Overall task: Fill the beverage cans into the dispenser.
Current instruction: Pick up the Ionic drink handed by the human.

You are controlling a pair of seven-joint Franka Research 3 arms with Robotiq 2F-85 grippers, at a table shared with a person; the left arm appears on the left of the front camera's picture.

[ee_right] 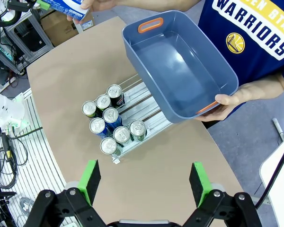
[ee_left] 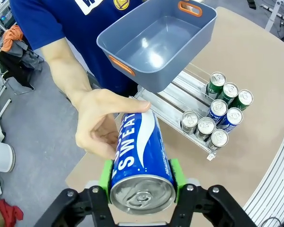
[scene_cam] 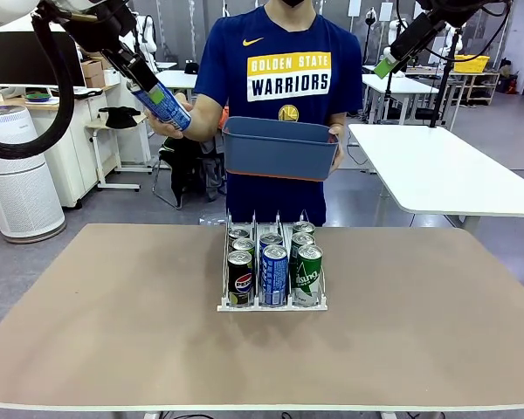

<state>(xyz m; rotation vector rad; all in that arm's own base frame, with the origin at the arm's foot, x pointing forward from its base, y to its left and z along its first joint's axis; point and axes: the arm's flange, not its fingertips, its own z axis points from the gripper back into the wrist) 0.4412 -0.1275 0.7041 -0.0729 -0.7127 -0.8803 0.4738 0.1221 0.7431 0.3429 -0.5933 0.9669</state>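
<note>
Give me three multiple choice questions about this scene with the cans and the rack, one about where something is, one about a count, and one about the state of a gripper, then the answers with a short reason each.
1. Where is the blue can with white lettering?
A. In the tub
B. Between the left gripper's pads, with the person's hand on it
C. Lying on the table

2. How many cans stand in the dispenser?
A. Five
B. Nine
C. Eight

3. What state is the right gripper in?
A. Open and holding nothing
B. Shut on a green can
C. Shut on the tub's handle

Answers: 1 B, the left wrist view shows the green pads on both sides of the can and the hand against it. 2 C, the right wrist view shows eight silver tops in the lanes. 3 A, its green pads stand wide apart with only table between them; the grey tub, held by the person, is empty.
</note>
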